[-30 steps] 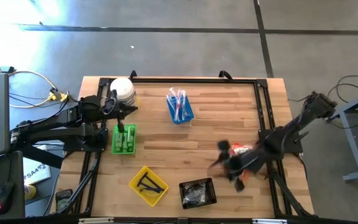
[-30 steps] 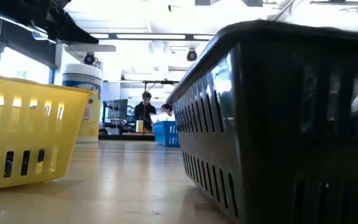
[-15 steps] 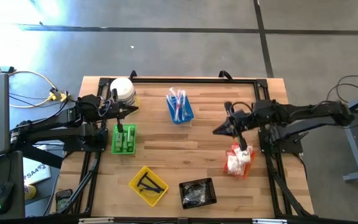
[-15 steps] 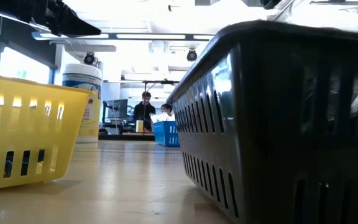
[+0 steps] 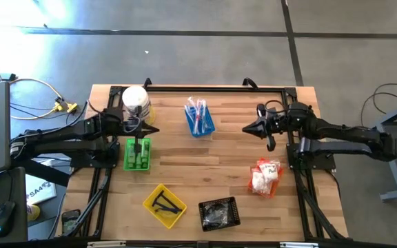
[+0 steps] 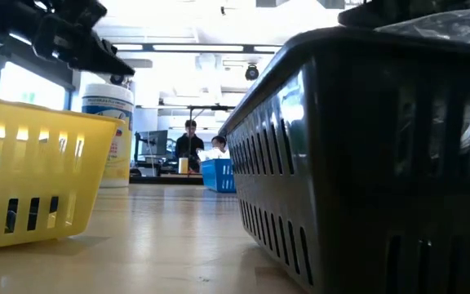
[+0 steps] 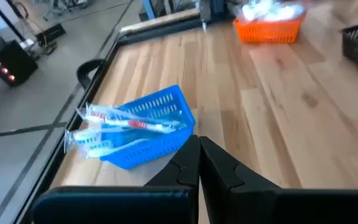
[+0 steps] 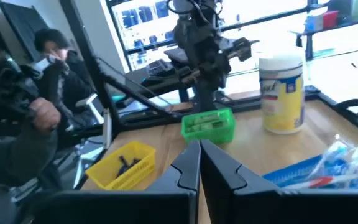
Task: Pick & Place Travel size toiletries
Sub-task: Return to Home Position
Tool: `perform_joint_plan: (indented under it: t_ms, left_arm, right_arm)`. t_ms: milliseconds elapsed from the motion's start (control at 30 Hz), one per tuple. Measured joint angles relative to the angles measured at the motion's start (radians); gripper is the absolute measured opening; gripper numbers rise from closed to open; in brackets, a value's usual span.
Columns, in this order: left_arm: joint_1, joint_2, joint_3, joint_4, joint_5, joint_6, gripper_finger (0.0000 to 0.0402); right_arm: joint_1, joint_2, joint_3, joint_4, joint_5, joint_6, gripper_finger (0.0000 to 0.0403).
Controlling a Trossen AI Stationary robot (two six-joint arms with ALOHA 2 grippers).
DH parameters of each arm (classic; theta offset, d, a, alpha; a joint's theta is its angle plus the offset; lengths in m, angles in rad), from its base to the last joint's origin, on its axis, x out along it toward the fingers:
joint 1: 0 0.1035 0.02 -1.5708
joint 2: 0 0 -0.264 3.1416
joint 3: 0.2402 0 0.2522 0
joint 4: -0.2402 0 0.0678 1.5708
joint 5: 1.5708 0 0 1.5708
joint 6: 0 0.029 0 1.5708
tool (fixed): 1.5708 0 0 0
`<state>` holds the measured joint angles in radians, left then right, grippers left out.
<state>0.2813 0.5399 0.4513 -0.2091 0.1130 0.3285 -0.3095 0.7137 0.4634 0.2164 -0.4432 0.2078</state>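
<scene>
Using the blue tray near the back middle of the table as my reference point, seen from above. Furthest left of it is the white tub. The left gripper hovers between the tub and the blue tray, with its fingers pressed tight together and nothing in them. Just below that, left of the blue tray and a bit toward the front, the green tray has the small green bottles in it. Further front and still left of the blue tray, the yellow tray holds the black T-shaped pieces. The blue tray itself has the wrapped toothbrushes sticking out of it. Toward the front from it, slightly right, the black tray holds some dark bits. Right of the blue tray at about the same depth, the right gripper points toward it, also pinched closed and empty. Front-right of the blue tray, the orange tray is full of white sachets.
</scene>
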Motion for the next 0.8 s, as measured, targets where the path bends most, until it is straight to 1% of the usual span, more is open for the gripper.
perform_joint_plan:
  t_ms: [100,233,300,533,633,800]
  left_arm:
    - [0.000,0.027,-0.013,0.011,-0.012,0.004,0.0000]
    - [0.000,0.046,-0.033,0.011,-0.013,-0.015,0.0000]
    - [0.000,0.047,-0.037,0.034,-0.013,-0.026,0.0000]
    - [0.000,0.047,-0.040,0.028,-0.021,-0.024,0.0000]
    - [0.000,0.047,-0.040,0.033,-0.057,-0.020,0.0000]
    - [0.000,0.047,-0.040,0.050,-0.184,-0.019,0.0000]
  right_arm:
    - [-0.027,-0.007,-0.029,0.016,-0.035,0.016,0.0003]
    - [-0.059,-0.012,-0.045,0.022,-0.034,0.023,0.0003]
    - [-0.075,-0.013,-0.054,0.028,-0.035,0.049,0.0004]
    - [-0.151,-0.013,-0.098,0.028,-0.012,0.108,0.0004]
    - [-0.182,-0.013,-0.126,0.030,0.028,0.136,0.0004]
    - [-0.233,-0.013,-0.156,0.025,0.079,0.138,0.0004]
